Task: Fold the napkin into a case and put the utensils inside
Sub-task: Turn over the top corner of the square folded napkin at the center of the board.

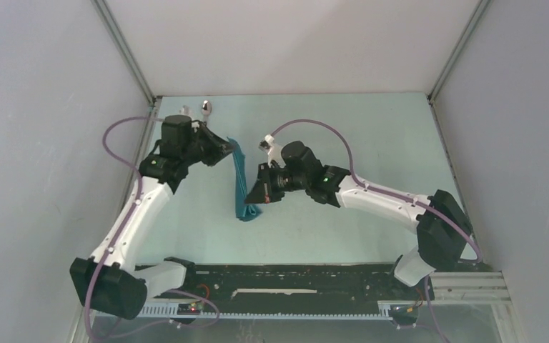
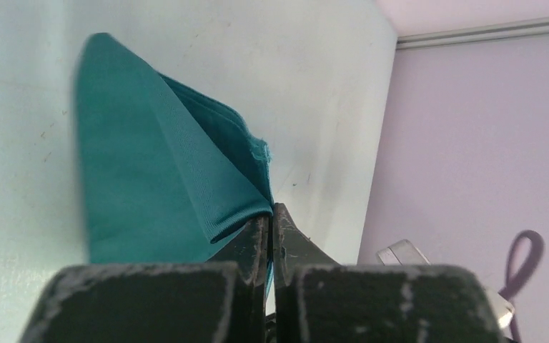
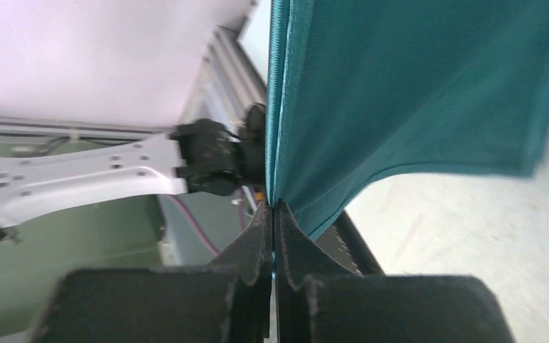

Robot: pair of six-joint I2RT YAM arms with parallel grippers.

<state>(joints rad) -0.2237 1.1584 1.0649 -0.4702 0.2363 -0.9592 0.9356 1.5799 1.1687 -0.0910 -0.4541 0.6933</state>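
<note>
The teal napkin [image 1: 241, 175] shows from above as a narrow long strip, held up between both grippers, and its near end [image 1: 250, 212] bunches just above the table. My left gripper [image 1: 230, 151] is shut on the far end. In the left wrist view the cloth [image 2: 150, 179] fans out from the pinched fingertips [image 2: 271, 211]. My right gripper [image 1: 252, 196] is shut on the near end, and the cloth [image 3: 414, 86] hangs from its tips [image 3: 274, 207]. A shiny spoon [image 1: 206, 107] and a second metal utensil [image 1: 184, 110] lie at the far left, behind the left arm.
The pale green table [image 1: 372, 136] is walled by grey panels left, right and behind. A black rail [image 1: 293, 282] runs along the near edge between the arm bases. The left arm's purple cable [image 1: 114, 136] loops near the left wall.
</note>
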